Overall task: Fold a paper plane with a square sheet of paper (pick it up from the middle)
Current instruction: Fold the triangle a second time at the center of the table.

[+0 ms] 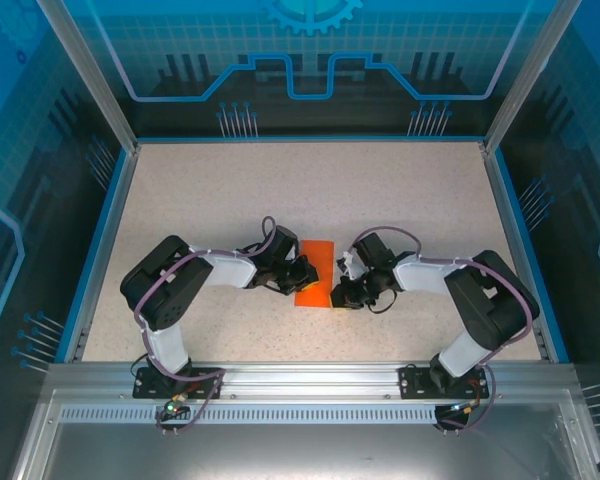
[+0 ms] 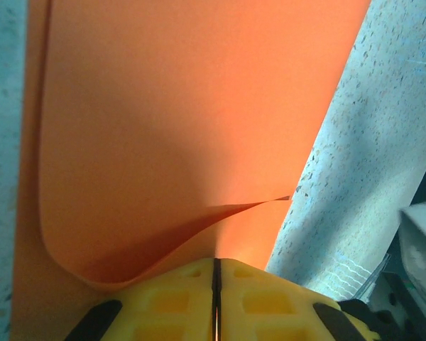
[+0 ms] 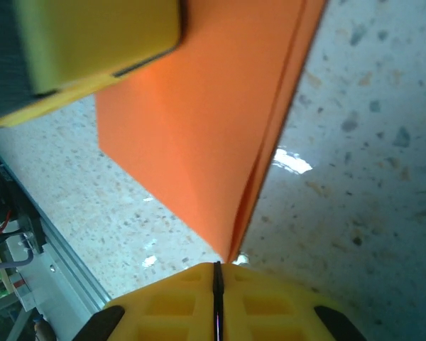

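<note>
Table: your speckled beige table (image 1: pixel 210 200), blue-rimmed, carries everything. Both arms are bolted to the aluminium rail (image 1: pixel 310 378) at its near edge.
Arms: your left arm (image 1: pixel 170 290) and right arm (image 1: pixel 485 295) both bend inward, so their wrists meet near the middle of the table.
Paper: the square sheet of paper (image 1: pixel 316 268) lies at the centre between the two grippers. It is folded into a narrow orange rectangle, its long side running away from you. The right wrist view shows stacked layers along one edge that end in a pointed corner.
Left gripper: your left gripper (image 2: pixel 215 268) is at the paper's left side, yellow fingers pressed together to a thin dark seam. The top layer curls up off the layer beneath and passes in front of the fingertips, and no paper shows pinched in these jaws.
Right gripper: your right gripper (image 3: pixel 216 270) is at the paper's near right corner, its jaws likewise closed to a hairline. The pointed corner touches the fingertips. You cannot tell whether any paper sits inside the seam.
</note>
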{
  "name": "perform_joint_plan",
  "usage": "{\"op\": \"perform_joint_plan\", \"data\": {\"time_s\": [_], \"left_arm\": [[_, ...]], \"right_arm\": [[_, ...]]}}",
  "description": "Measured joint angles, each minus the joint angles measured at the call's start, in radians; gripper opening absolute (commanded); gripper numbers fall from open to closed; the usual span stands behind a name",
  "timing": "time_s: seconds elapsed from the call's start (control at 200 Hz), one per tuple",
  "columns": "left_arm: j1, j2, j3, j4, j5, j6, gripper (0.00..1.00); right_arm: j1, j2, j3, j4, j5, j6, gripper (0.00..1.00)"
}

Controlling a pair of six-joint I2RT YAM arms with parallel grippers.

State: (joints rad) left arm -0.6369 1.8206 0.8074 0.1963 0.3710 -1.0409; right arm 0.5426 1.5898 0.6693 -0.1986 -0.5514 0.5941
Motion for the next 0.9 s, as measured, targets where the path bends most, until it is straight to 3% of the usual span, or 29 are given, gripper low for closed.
{"op": "perform_joint_plan", "data": {"time_s": [0.19,0.48,0.9], "left_arm": [[0.000,0.000,0.002,-0.003,0.000,0.000,0.10],[0.000,0.000,0.002,-0.004,0.000,0.000,0.10],[-0.001,0.000,0.009,-0.018,0.000,0.022,0.11]], "right_arm": [[0.001,-0.011,0.056,0.016,-0.006,0.034,0.12],[0.002,0.126,0.076,0.045,0.004,0.051,0.10],[0.001,0.090,0.036,0.085,0.004,0.055,0.10]]}}
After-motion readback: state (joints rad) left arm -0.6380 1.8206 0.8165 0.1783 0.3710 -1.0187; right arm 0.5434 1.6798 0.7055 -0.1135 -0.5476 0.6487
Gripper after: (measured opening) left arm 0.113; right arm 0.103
